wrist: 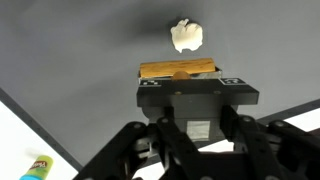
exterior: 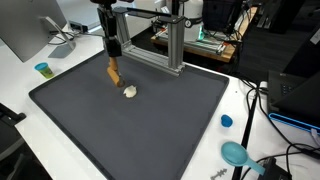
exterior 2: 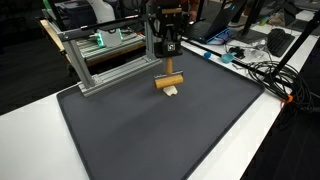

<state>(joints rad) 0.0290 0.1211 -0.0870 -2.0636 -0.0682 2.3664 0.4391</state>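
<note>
My gripper [exterior: 113, 60] hangs over the far part of a dark grey mat [exterior: 150, 130] and is shut on a tan wooden roller with a handle [exterior: 114, 73]. The roller is above the mat; I cannot tell how far. In an exterior view the gripper [exterior 2: 168, 62] holds the roller [exterior 2: 169, 80] level. A small white lumpy object [exterior: 130, 91] lies on the mat below the roller [exterior 2: 172, 91]. In the wrist view the roller [wrist: 178, 70] spans my fingertips [wrist: 180, 78], with the white object [wrist: 185, 36] just beyond it.
An aluminium frame [exterior: 172, 45] stands at the mat's far edge [exterior 2: 100, 62]. A blue cap [exterior: 226, 121] and a teal object [exterior: 236, 153] lie on the white table beside the mat. A small cup [exterior: 42, 69], a monitor [exterior: 25, 30] and cables [exterior 2: 262, 72] surround it.
</note>
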